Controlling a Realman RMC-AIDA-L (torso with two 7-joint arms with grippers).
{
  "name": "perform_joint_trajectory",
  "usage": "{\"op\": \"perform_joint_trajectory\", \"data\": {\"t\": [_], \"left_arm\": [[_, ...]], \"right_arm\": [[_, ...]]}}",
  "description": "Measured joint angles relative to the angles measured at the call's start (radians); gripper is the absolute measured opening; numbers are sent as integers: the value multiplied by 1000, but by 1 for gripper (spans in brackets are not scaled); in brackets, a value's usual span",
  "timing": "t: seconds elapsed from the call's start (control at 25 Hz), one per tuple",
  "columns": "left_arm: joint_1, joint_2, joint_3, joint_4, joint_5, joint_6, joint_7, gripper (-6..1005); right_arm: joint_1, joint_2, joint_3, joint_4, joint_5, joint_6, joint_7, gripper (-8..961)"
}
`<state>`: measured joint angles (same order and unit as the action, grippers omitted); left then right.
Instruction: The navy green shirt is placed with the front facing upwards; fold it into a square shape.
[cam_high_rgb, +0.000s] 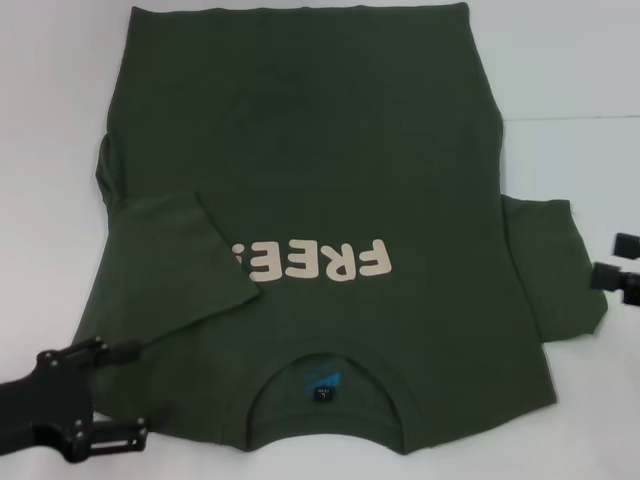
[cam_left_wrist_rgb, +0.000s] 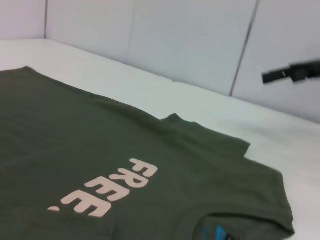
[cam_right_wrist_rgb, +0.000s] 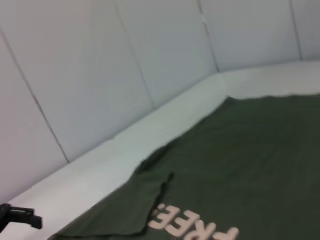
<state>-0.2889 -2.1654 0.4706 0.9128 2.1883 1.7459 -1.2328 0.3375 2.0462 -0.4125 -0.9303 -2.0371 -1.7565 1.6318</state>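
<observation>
The navy green shirt (cam_high_rgb: 320, 170) lies flat on the white table (cam_high_rgb: 570, 70), front up, with its collar (cam_high_rgb: 330, 420) and blue label (cam_high_rgb: 325, 383) nearest me. The cream "FREE!" print (cam_high_rgb: 320, 262) reads upside down. Its left-side sleeve (cam_high_rgb: 170, 270) is folded inward over the body and covers part of the print. The other sleeve (cam_high_rgb: 550, 270) lies spread out to the right. My left gripper (cam_high_rgb: 135, 392) is open at the shirt's near-left corner and holds nothing. My right gripper (cam_high_rgb: 607, 260) is open just beyond the spread sleeve's edge.
White walls (cam_left_wrist_rgb: 175, 35) enclose the table on its far and side edges. Bare table surface borders the shirt on the left, right and far sides. The right gripper (cam_left_wrist_rgb: 292, 72) shows in the left wrist view, and the left gripper (cam_right_wrist_rgb: 20, 217) in the right wrist view.
</observation>
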Motion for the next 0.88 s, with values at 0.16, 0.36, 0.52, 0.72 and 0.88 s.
{"op": "perform_joint_trajectory", "data": {"t": [0.16, 0.36, 0.52, 0.72, 0.88], "left_arm": [[9, 2, -50, -6, 10, -5, 10, 922], [11, 4, -75, -8, 26, -6, 10, 922], [9, 3, -75, -9, 27, 0, 8, 922], [4, 3, -76, -10, 20, 27, 7, 922], [1, 3, -76, -8, 19, 39, 7, 923]], "right_arm": [[30, -43, 0, -52, -93, 0, 195, 826], [116, -78, 2, -114, -289, 8, 542, 826], [209, -85, -2, -155, -479, 1, 761, 825], [294, -87, -5, -153, -629, 9, 937, 825], [311, -84, -37, -148, -663, 62, 1010, 825]]}}
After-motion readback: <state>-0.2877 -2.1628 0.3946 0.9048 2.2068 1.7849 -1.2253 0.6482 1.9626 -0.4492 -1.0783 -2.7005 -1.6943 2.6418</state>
